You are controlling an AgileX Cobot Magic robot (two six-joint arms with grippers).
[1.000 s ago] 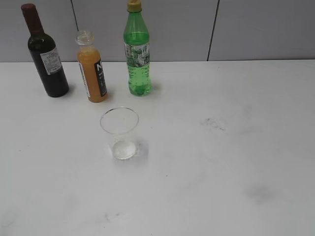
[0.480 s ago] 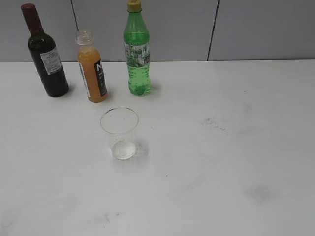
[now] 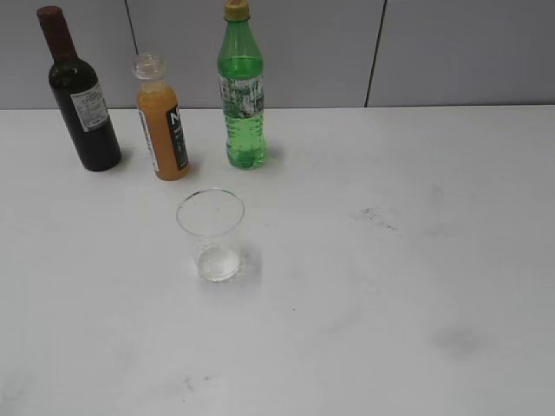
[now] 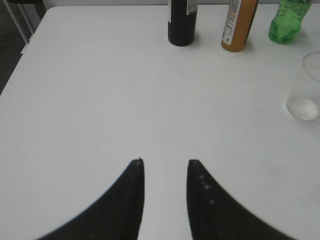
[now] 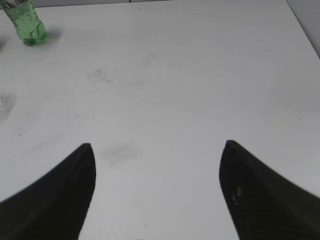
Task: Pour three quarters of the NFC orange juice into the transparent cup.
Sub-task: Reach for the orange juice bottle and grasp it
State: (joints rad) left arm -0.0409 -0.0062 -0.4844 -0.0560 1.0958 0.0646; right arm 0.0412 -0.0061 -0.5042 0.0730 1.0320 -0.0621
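Claws unseen outside, left claw (image 4: pixel 164 162) narrow, right claw (image 5: pixel 157 145) wide

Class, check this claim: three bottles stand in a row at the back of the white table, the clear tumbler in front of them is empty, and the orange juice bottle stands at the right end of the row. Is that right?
One error: the small clear plastic bottle of orange juice stands in the middle of the row, between the dark wine bottle and the green plastic bottle, as the exterior view shows. The clear tumbler is indeed empty.
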